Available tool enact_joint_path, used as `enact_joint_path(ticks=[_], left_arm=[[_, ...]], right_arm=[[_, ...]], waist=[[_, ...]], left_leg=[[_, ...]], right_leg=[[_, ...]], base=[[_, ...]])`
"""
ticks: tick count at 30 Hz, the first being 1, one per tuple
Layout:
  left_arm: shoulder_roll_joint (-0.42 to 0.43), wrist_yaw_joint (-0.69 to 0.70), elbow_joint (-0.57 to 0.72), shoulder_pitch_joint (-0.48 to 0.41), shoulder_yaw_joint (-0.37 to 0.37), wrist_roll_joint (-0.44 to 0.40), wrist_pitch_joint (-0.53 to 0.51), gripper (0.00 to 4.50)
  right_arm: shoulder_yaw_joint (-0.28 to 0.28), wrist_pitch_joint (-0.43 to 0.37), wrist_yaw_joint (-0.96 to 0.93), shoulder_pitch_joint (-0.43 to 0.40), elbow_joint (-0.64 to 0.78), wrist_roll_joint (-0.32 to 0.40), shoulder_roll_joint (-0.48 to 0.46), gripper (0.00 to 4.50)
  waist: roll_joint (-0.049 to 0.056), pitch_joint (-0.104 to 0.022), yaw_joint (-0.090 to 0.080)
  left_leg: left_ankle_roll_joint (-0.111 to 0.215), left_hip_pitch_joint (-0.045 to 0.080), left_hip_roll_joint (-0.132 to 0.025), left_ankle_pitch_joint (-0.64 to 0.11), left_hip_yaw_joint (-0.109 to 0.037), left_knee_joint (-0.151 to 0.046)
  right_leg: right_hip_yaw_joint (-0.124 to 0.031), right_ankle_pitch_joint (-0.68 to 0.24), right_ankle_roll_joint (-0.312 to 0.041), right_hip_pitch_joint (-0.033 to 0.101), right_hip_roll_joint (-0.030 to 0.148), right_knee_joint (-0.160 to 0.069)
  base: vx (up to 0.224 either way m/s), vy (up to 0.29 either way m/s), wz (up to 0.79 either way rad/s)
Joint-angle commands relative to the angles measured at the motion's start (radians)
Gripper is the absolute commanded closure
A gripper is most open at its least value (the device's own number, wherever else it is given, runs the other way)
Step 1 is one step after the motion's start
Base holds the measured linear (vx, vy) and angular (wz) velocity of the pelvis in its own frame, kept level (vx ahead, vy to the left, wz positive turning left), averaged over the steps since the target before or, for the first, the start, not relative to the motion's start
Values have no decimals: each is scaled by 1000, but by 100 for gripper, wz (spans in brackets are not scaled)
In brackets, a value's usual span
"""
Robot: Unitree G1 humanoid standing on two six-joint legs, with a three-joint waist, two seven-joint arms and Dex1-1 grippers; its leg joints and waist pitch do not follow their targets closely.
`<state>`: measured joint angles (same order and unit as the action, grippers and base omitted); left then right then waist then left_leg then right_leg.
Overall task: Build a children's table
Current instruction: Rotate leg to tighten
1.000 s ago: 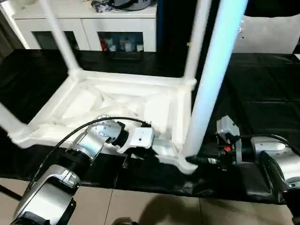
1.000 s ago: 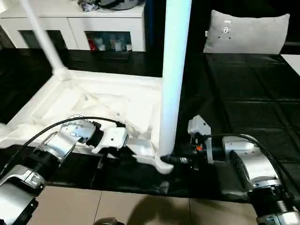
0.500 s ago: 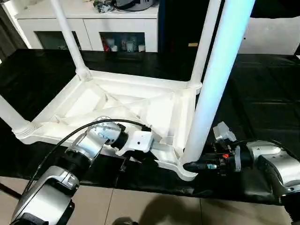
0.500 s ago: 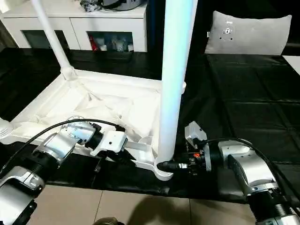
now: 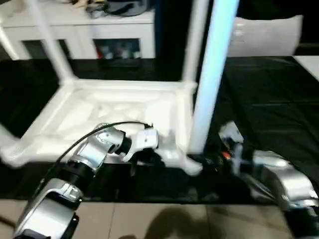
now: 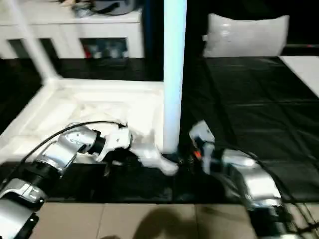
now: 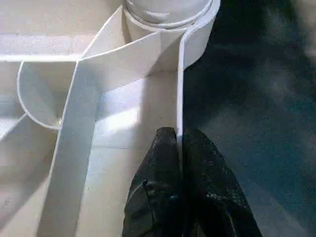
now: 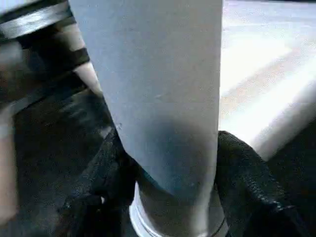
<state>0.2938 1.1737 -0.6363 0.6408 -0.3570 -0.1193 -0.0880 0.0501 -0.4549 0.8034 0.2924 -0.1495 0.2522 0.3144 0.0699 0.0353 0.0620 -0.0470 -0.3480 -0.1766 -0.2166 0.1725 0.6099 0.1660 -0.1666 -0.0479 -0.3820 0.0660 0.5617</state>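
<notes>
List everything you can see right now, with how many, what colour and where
tabletop: one, white, upside down on the black work surface
legs: four, white, upright at the tabletop's corners; nearest leg at the near right corner
cabinet: one, white, behind the work surface
cushion: one, grey, far right
floor: beige tiles, in front
left claw: black, shut on the tabletop's rim near the right corner socket
right claw: black, fingers on either side of the nearest leg's base
</notes>
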Motion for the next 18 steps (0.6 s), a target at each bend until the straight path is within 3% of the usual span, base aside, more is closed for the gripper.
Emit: enact_joint_path(ticks=[1, 3, 4, 6, 9, 10, 13, 15, 18], left_arm=[[-98, -55, 28, 2, -44, 6, -39, 450], [-134, -132, 19, 10, -42, -20, -70, 450], [-145, -153, 17, 12, -41, -25, -78, 450], [-184, -235, 12, 18, -30, -38, -107, 450], [-210, -287, 12, 21, -28, -54, -120, 450], [-214, -291, 17, 19, -29, -58, -124, 450], [-208, -297, 22, 18, -30, -66, -124, 450], [-196, -300, 20, 18, -28, -70, -116, 450], [-181, -303, 17, 16, -28, -75, -102, 450]], right_arm=[[-26, -23, -227, 65, -68, -43, -79, 246], [-37, 10, -345, 92, -117, -82, -121, 246], [-37, 22, -375, 98, -131, -95, -131, 246], [-55, 40, -447, 113, -157, -102, -175, 246], [-58, 66, -463, 119, -162, -110, -203, 246], [-47, 79, -458, 118, -162, -127, -199, 193], [-39, 107, -447, 112, -165, -135, -190, 181], [-51, 105, -432, 106, -158, -113, -187, 146], [-55, 119, -407, 97, -148, -104, -175, 133]], waist=[[-10, -52, -15], [-12, -52, -35], [-15, -53, -39], [-20, -55, -42], [-21, -58, -36], [-21, -59, -32], [-22, -60, -24], [-21, -66, -12], [-21, -67, 0]], left_leg=[[32, 8, -57, -237, -39, -72], [35, 1, -63, -243, -44, -77], [41, 5, -54, -242, -38, -72], [57, -3, -48, -200, -33, -70], [82, -6, -53, -149, -32, -71], [91, -9, -54, -134, -32, -71], [99, -8, -55, -112, -30, -71], [106, -7, -59, -77, -30, -70], [124, -10, -63, -44, -30, -69]], right_leg=[[-38, -521, 37, 51, 106, -119], [-39, -459, 16, 54, 108, -112], [-42, -459, 10, 52, 111, -114], [-50, -443, -12, 53, 116, -107], [-57, -390, -28, 55, 114, -97], [-60, -365, -33, 57, 115, -92], [-63, -354, -38, 57, 117, -88], [-69, -300, -54, 57, 117, -78], [-72, -226, -75, 58, 118, -65]], base=[[0, 0, 0], [0, 0, 0], [0, 0, 0], [0, 0, 0], [0, 0, 0], [0, 0, 0], [0, 0, 0], [0, 0, 0], [0, 0, 0]])
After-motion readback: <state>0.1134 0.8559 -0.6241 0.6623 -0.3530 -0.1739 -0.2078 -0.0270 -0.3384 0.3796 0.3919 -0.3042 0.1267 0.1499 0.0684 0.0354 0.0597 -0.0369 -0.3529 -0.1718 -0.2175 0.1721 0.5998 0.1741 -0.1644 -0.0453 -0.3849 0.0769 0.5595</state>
